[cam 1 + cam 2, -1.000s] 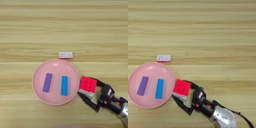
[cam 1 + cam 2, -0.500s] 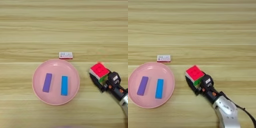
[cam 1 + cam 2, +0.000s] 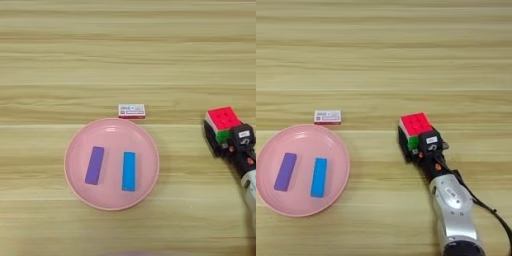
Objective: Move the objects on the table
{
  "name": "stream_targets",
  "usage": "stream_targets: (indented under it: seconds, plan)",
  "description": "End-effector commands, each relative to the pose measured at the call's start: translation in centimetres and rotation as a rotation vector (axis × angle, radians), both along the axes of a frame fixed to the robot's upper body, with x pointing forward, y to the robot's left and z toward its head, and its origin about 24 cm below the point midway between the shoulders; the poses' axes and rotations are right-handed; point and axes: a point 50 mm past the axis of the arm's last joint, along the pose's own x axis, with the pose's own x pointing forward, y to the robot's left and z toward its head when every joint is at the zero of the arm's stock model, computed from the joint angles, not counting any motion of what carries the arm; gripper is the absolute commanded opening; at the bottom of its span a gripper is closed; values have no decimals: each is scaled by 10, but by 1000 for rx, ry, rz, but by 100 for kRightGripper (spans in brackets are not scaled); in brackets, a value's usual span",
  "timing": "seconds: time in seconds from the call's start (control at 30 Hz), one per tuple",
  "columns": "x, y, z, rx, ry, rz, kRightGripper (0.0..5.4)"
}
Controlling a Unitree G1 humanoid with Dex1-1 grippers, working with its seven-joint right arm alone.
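As I read my two head views, the stock stands as follows. Item one: surface (image 3: 60, 45), light tan wood, straight plank grain running across, matt. Item two: round pink plate (image 3: 75, 142), smooth, shallow raised rim, left of centre. Items three and four, lying flat inside the plate, side by side and apart: purple bar (image 3: 94, 165) on the left, tilted slightly, and blue bar (image 3: 129, 171) on the right, near upright; both flat rectangles. Item five: small white-and-red box (image 3: 327, 116), flat oblong, just beyond the plate's far rim, not touching it that I can see. Item six: puzzle cube (image 3: 415, 128), red gridded top face, green showing on a side, sitting well right of the plate. Item seven: my right gripper (image 3: 419, 146), black fingers on a silver forearm rising from the bottom edge. The fingers are closed against the cube's near sides, gripping it; I cannot tell whether the cube rests on the wood or is held just clear.
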Motion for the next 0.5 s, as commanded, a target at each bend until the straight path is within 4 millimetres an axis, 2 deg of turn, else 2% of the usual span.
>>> stream_targets:
  seconds: [0.03,0.47,0.5]
  plan:
    - [14,-5,9,-19,-26,-56,334]
    - [23,-8,-2,-59,0,-147,334]
    - [23,-8,-4,-62,7,-155,362]
